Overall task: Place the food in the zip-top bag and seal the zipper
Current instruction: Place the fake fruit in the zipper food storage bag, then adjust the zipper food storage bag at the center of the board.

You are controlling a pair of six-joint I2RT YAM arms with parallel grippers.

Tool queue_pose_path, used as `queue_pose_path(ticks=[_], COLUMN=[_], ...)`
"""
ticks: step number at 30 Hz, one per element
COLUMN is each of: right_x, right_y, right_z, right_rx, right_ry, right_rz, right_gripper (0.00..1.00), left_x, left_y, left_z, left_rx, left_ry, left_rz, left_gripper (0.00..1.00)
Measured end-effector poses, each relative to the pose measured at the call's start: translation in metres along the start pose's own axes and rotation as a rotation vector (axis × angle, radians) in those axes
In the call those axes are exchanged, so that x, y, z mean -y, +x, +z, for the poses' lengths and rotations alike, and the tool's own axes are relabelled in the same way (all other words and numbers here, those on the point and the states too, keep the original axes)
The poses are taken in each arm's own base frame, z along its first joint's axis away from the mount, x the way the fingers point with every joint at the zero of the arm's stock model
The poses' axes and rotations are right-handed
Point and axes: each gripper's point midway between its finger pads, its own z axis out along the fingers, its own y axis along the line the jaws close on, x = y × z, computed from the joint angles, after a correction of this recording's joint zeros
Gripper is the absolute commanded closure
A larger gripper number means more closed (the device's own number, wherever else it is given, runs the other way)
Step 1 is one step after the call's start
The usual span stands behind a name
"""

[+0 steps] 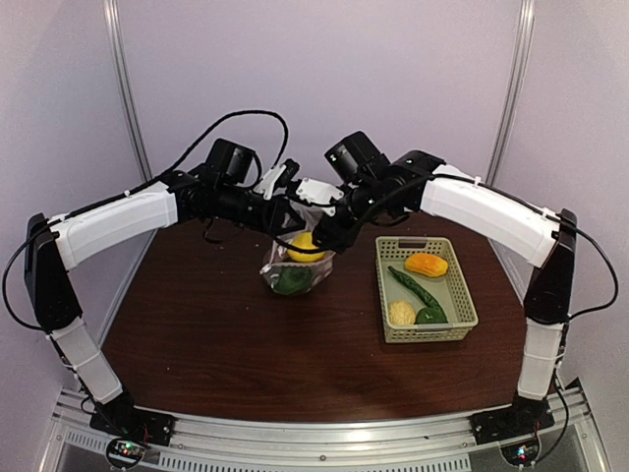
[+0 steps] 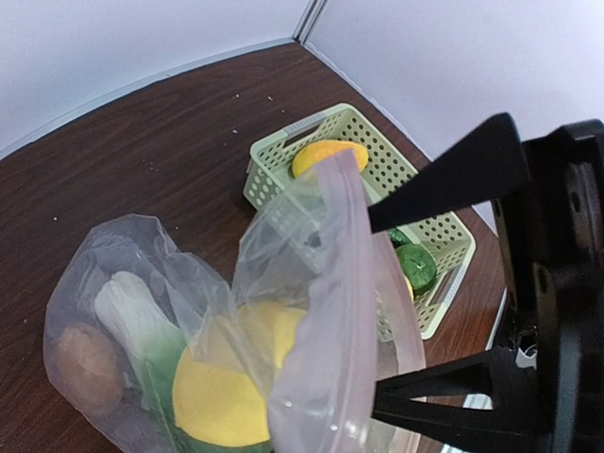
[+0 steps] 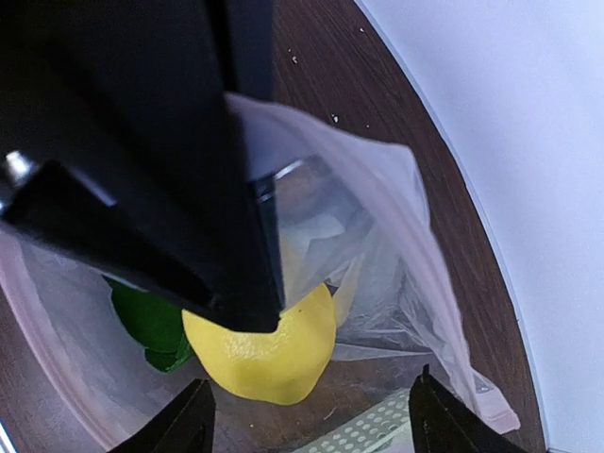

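Above the zip-top bag (image 1: pixel 293 275) the left arm (image 1: pixel 118 221) and right arm (image 1: pixel 486 211) crowd together; basket (image 1: pixel 429 332) blocks rightward; near table (image 1: pixel 216 339) open

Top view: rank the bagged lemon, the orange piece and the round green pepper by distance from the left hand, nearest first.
1. Lemon, in the bag below the left hand.
2. Orange piece, basket far end.
3. Pepper, basket near end.

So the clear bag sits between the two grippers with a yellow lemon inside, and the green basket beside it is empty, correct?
Not empty. The top view shows the basket holding an orange piece, a cucumber, a yellow piece and a green pepper. The rest stands: the bag, with the lemon inside, is between the left gripper and the right gripper.
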Motion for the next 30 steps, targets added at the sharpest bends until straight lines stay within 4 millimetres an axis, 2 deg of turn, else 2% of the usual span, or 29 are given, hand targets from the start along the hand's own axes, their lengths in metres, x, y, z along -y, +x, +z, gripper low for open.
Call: queue_pose_path(ticks=[2,8,11,13,19,21,25,30], right_x=[-0.006,-0.031,-0.039,-0.045,-0.083,-0.094,-0.105,-0.097], right_y=[0.001,0.008,0.010,0.016,0.034,0.038,0.045,0.051], right_z=[-0.011,-0.076,-0.089,-0.084,-0.046,-0.036,-0.020,-0.006], right_rx=[0.016,0.107,0.123,0.101,-0.001,-0.027,-0.076,-0.131], right_ry=[-0.027,-0.157,-0.184,-0.209,-0.273,-0.281,-0.280,-0.228], right_rz=[-0.012,-0.204,-0.315,-0.375,-0.555,-0.602,-0.657,-0.674], right_gripper=[0.29,0.34,0.36,0.36,0.38,0.42,0.66,0.91], left_x=[-0.001,-0.001,-0.001,-0.002,-0.002,-0.002,-0.002,-0.003], left_y=[0.000,0.000,0.000,0.000,0.001,0.001,0.001,0.001], left_z=[0.000,0.000,0.000,0.001,0.001,0.001,0.001,0.001], left_rx=[0.001,0.001,0.000,-0.001,-0.001,-0.002,-0.002,-0.002], left_ry=[-0.003,-0.007,-0.007,-0.007,-0.007,-0.007,-0.007,-0.009], left_rz=[-0.002,-0.005,-0.007,-0.008,-0.008,-0.008,-0.008,-0.009], left_gripper=[1.00,1.00,1.00,1.00,1.00,1.00,1.00,1.00])
